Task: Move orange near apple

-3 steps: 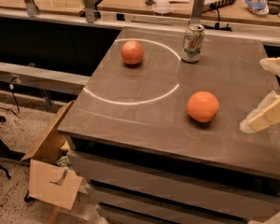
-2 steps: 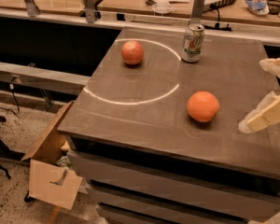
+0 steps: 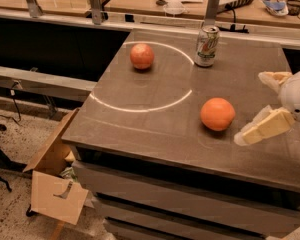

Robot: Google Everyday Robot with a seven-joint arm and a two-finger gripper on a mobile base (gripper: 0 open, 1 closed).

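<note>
At the table's (image 3: 140, 134) right edge I've got the gripper (image 3: 250, 108), jaws spread wide, gripping nothing. Orange (image 3: 217, 114) sits just left of it, well apart from the apple (image 3: 141, 56). Soda can (image 3: 207, 45) stands upright; the floor's cardboard box (image 3: 55, 184), contents unclear.

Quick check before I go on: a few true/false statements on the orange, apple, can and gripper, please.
1. The gripper grips the orange. False: the gripper, at the view's right edge, is open and empty, beside the orange.
2. The apple lies inside the pale ring on the table. True.
3. The orange touches the apple. False: they lie well apart.
4. The soda can stands upright. True.
</note>
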